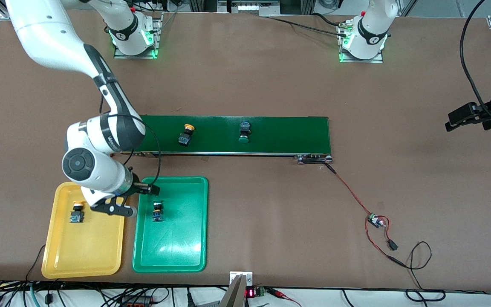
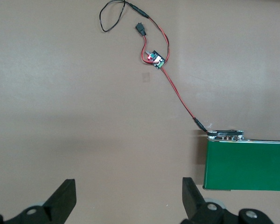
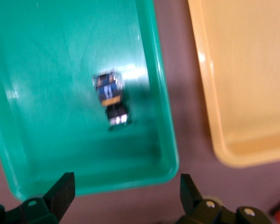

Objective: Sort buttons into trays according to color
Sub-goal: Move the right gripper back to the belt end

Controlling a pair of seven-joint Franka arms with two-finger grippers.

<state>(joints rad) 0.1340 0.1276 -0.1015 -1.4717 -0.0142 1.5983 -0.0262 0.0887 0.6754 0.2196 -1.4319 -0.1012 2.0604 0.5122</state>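
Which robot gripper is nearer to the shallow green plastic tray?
Right. The right gripper hangs with open fingers over the gap between the shallow green plastic tray and the yellow tray. The left gripper waits, open, off the conveyor's left-arm end.

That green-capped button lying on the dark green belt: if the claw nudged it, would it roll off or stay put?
It would probably skid more than roll. The green-capped button lies on its side on the conveyor belt, and its boxy black-and-blue body should stop a full roll, though the round cap might make it pivot. It looks small and rigid, so likely light and easy to knock askew.
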